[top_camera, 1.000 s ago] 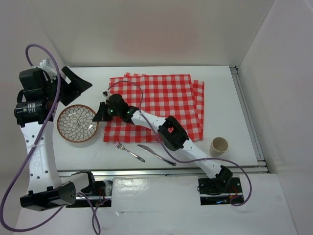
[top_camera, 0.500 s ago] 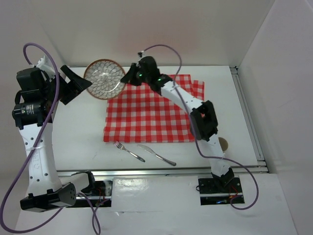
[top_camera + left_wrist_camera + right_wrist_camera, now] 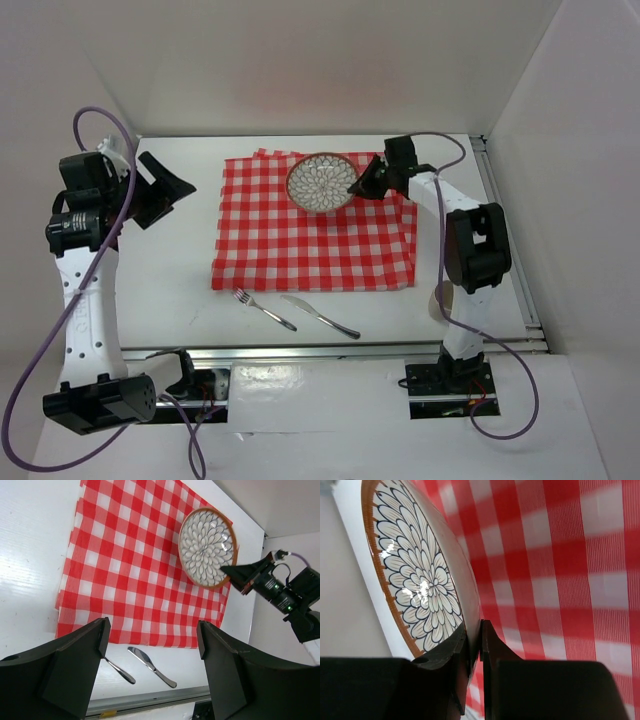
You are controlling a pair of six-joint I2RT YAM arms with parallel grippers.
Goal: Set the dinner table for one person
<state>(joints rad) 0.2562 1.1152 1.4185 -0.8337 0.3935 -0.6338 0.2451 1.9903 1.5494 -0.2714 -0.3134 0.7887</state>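
right gripper (image 3: 356, 187) is clamping down on the rim of the patterned plate (image 3: 320, 182), both fingers pinching its right edge, one above and one below. that plate is sitting over the far part of the red-and-white checked cloth (image 3: 300, 245), near its far edge, and from the wrist view it is tilting against the checks; whether it is touching the cloth, cannot tell. the cloth is lying spread across the middle of the dinner table (image 3: 170, 290), the big white top taking up the whole scene, with a silver rail (image 3: 508, 240) running down its right side.

left gripper (image 3: 165, 190) is hanging over the table's left far corner, jaws spread wide, grasping nothing, well apart from the cloth.

down near the front, the fork (image 3: 265, 309) and the knife (image 3: 320, 316) are lying on bare white just beside the cloth's near edge, side by side and not touching. the right arm is standing in front of the beige cup (image 3: 436, 302), hiding most of it.
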